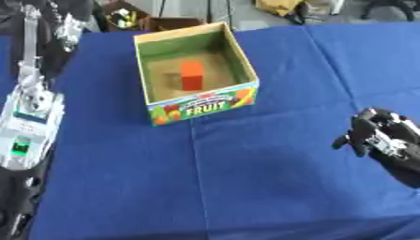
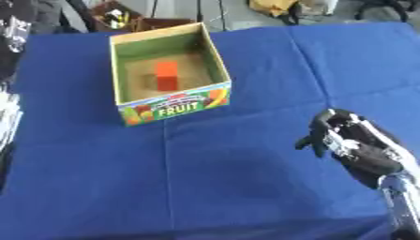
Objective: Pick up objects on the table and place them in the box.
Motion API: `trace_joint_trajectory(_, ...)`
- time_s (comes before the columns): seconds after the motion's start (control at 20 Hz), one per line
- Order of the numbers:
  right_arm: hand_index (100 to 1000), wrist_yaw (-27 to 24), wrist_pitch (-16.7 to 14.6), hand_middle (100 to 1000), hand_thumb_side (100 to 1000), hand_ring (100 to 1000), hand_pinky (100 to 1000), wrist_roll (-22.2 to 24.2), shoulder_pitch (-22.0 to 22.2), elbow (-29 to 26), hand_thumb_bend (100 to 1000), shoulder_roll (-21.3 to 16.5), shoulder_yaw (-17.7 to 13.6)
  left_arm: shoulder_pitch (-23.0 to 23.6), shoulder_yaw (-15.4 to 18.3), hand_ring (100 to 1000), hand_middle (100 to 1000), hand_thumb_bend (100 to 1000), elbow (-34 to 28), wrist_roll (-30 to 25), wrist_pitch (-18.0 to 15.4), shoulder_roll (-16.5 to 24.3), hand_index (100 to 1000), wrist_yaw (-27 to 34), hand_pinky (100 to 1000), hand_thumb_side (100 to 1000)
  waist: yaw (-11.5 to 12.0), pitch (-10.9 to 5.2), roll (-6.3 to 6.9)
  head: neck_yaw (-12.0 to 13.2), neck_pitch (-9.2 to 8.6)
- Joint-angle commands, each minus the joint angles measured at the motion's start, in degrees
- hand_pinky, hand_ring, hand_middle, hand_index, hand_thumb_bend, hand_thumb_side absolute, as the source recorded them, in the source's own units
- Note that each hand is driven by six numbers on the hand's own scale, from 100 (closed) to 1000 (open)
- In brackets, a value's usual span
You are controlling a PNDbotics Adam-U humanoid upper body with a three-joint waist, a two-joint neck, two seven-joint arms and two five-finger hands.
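At the far left edge of the left eye view, the white and grey left forearm with a small green-lit panel, held over the left side of the blue cloth-covered table [image 1: 246,178]. Left hand to be made out at the top left of the left eye view.

Toward the back of the table, left of centre, an open cardboard box [image 1: 203,104] with green inner walls, a brown floor and a printed front panel reading FRUIT among pictured fruit. Inside it, standing upright near the middle of the floor, a small orange-red rectangular block [image 1: 192,75], apart from all four walls.

Behind the box, past the table's far edge, a brown crate [image 1: 131,16] of mixed small items on the floor.

At the right, nearer the front of the table and well apart from the box, the black and silver right hand [image 2: 348,140], coming in from the lower right corner. Fingers curled inward and downward, thumb jutting toward the left, nothing visible in the grasp. Held well above the cloth, not touching it.
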Motion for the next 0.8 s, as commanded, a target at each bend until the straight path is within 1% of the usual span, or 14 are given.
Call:
trace_joint_trajectory(0.05,379,0.3,-0.2,340,175,314,585,-0.1,-0.5,-0.7,100,-1.0,-0.6,0.5,1.6,615,614,709,-1.9,1.3,0.4,1.3,749,1.1,660,827,0.1,-0.54,0.0,1.8,-1.19)
trace_joint_trajectory(0.2,379,0.3,-0.2,340,191,314,585,-0.2,-0.5,-0.7,100,-0.9,-0.7,1.6,2.3,613,613,704,-2.4,2.2,0.6,0.4,748,1.3,658,822,0.1,-0.48,-0.07,2.9,-1.95)
trace_joint_trajectory(0.3,379,0.3,-0.2,340,179,314,585,-0.3,-0.5,-0.7,100,-0.9,-0.7,2.2,2.7,612,611,690,-2.7,2.7,0.7,-0.1,747,1.3,657,819,0.1,-0.47,-0.04,3.3,-2.16)
trace_joint_trajectory(0.4,379,0.3,-0.2,340,179,314,584,-0.3,-0.5,-0.6,100,-0.8,-0.7,2.7,2.7,612,610,674,-2.7,2.9,0.8,-0.4,746,1.4,656,808,0.0,-0.49,-0.06,3.3,-2.35)
trace_joint_trajectory(0.8,379,0.2,-0.2,340,180,314,585,-0.3,-0.6,-0.7,100,-0.8,-0.7,3.5,2.8,611,609,664,-2.8,3.1,0.8,-1.2,744,1.6,655,812,0.2,-0.5,-0.11,2.8,-2.57)
